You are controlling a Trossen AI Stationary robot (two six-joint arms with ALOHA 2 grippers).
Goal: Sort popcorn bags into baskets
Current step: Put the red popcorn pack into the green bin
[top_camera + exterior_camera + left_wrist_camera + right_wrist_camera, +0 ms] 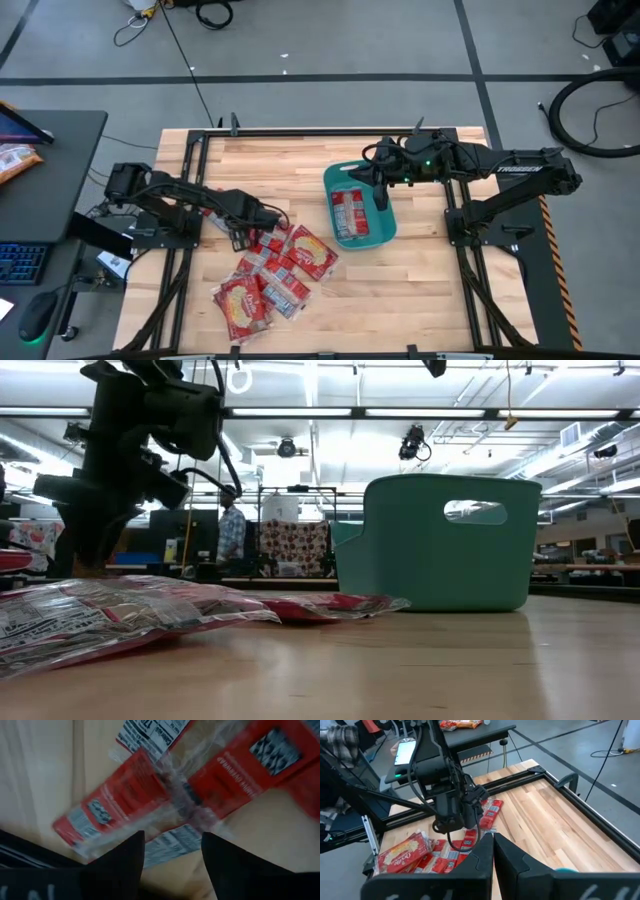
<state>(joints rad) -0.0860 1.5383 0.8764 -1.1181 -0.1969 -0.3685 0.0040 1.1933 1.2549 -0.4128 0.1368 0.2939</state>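
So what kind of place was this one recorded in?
Probably a robotics lab or workshop: a framed wooden table on a taped concrete floor, loose cables, a side desk with a keyboard, and open workbenches under strip lights behind.

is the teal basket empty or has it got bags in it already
Not empty. The high view shows red popcorn bags lying inside the teal basket; how many I cannot tell. It stands upright on the table.
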